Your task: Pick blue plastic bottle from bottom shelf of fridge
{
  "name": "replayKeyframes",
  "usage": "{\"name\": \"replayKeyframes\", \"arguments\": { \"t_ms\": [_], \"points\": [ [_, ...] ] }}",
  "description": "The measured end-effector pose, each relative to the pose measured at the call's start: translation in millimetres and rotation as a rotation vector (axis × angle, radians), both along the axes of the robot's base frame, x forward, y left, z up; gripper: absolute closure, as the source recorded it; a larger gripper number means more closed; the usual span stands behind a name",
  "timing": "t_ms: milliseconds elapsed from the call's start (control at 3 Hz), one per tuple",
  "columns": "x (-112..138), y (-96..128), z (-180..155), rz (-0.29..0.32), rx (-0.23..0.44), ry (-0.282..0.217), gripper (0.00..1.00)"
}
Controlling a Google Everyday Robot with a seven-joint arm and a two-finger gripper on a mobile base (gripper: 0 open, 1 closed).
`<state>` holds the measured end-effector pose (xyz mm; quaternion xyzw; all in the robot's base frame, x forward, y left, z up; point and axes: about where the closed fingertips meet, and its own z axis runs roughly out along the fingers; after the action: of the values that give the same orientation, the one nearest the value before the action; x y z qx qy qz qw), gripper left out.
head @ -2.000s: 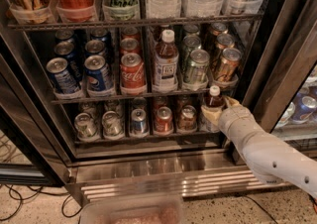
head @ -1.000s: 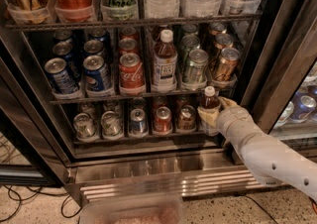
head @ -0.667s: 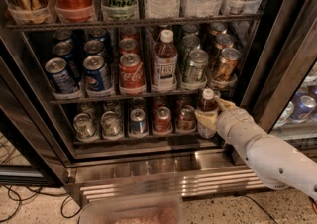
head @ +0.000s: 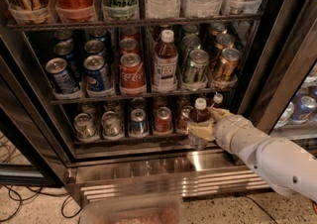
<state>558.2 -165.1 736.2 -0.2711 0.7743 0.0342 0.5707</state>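
Note:
The fridge (head: 277, 54) stands open with its glass door swung aside. Its bottom shelf (head: 124, 139) holds a row of short mini cans. The blue plastic bottle (head: 199, 117), small with a white cap and dark brown drink, is at the right end of that shelf, out at its front edge. My gripper (head: 202, 132) reaches in from the lower right on a white arm and is shut around the bottle's body, tan fingers (head: 199, 132) wrapping its label. A second white-capped small bottle (head: 217, 99) stands just behind it.
The middle shelf holds full-size cans and a bigger white-capped brown bottle (head: 165, 62). The top shelf carries larger cans and water bottles. A stainless slatted base (head: 163, 181) runs below. A clear plastic bin (head: 131, 210) sits on the floor in front. Cables lie at lower left.
My gripper has drawn the bottle leftward and outward, from back in the right lane to the shelf's front edge. The arm followed; the cans have not moved.

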Motion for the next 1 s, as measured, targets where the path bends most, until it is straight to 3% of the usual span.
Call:
{"name": "replayKeyframes", "arguments": {
  "t_ms": [333,1000],
  "points": [
    [0,0,0,0.000,0.000,0.000,1.00],
    [-21,14,7,0.131,0.037,0.020,1.00]
  ]
}}
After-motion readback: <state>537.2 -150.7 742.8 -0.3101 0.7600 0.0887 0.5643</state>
